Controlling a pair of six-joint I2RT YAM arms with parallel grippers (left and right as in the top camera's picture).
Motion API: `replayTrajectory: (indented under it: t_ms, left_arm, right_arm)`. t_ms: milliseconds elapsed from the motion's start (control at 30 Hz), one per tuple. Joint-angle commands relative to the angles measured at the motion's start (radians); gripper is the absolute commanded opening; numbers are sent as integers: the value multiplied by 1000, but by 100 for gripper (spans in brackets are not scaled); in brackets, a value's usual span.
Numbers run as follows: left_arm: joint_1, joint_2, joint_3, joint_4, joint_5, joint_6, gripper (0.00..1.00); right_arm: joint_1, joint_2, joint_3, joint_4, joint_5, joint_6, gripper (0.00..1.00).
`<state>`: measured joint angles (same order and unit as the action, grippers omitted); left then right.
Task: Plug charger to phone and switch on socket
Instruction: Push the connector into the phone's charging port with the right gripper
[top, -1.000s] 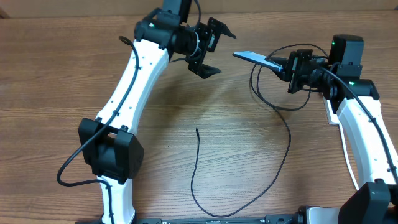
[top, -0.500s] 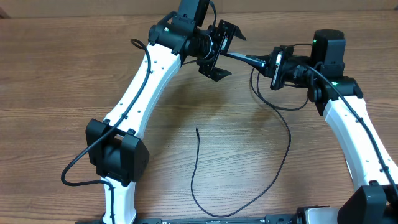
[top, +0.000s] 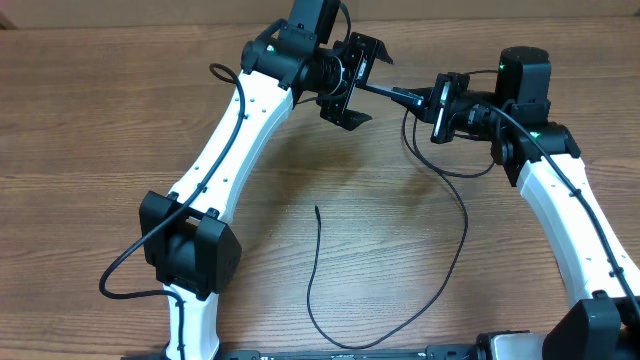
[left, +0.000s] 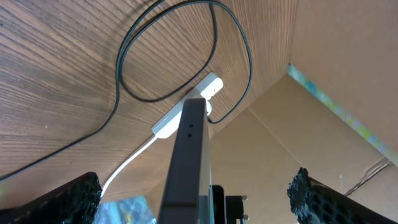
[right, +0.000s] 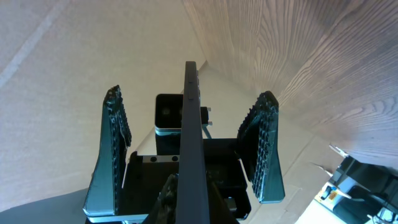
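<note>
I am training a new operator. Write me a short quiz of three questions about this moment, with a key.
1. Fill in: the jaws of the left gripper stand ____.
2. Which gripper clamps the phone? A) left gripper B) right gripper
3. True or false: the free end of the charger lies on the table, apart from the phone.
Key: 1 open; 2 B; 3 true.

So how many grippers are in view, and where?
2. The left gripper is at top centre, open around the free end of the phone; the right gripper, just right of it, is shut on the phone.
</note>
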<state>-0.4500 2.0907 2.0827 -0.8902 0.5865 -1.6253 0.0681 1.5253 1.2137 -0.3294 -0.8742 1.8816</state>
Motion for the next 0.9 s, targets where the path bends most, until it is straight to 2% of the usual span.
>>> replayTrajectory:
  t_ms: [0, 167, 300, 367, 700, 867]
  left_arm:
    - [-9, -21, 16, 2, -22, -21, 99]
    - [-9, -21, 16, 2, -21, -21, 97]
    - [-9, -21, 16, 2, -21, -21, 74]
    - [-9, -21, 16, 2, -21, -21, 67]
    - [-10, -21, 16, 1, -21, -21, 64]
    - [-16, -19, 16, 0, -27, -20, 55]
  right_arm:
    - [8, -10, 16, 14, -6, 8, 4]
    - [10, -10, 16, 14, -6, 8, 4]
    - [10, -10, 16, 14, -6, 8, 4]
    - [10, -10, 16, 14, -6, 8, 4]
    - [11, -10, 16, 14, -6, 7, 4]
    - [11, -10, 16, 14, -10, 7, 4]
